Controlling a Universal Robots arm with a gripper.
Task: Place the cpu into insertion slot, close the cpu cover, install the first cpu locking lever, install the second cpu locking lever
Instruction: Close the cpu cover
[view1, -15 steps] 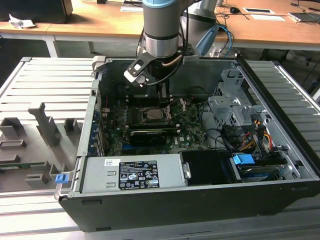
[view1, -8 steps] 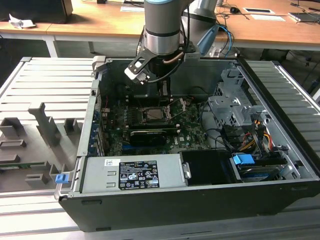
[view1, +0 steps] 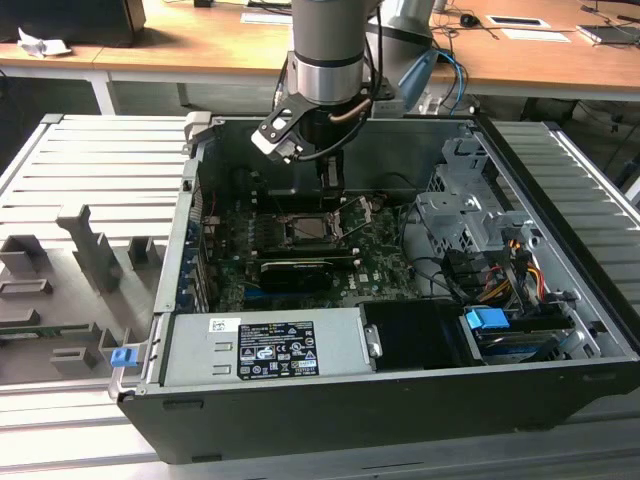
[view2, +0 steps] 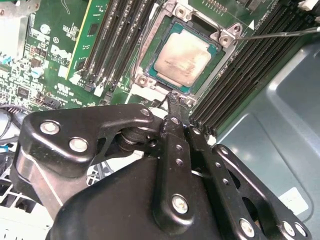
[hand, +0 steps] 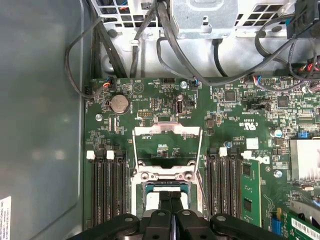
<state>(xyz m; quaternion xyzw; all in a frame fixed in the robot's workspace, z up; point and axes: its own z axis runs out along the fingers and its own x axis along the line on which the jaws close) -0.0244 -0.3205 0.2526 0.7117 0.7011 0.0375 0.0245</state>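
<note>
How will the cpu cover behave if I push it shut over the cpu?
The cpu cover looks like thin, light sheet metal, so it probably pivots easily. Its cut-out frame may flex if pushed at one corner. The bare metal likely lets the gripper slip.

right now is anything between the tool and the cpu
Nothing visible. The cpu lies bare in the insertion slot, the cpu cover is swung open off it, and the tool hangs shut by the slot's edge.

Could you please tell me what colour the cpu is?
The cpu is pale silvery-grey with a green edge, clearest in the second wrist view.
</note>
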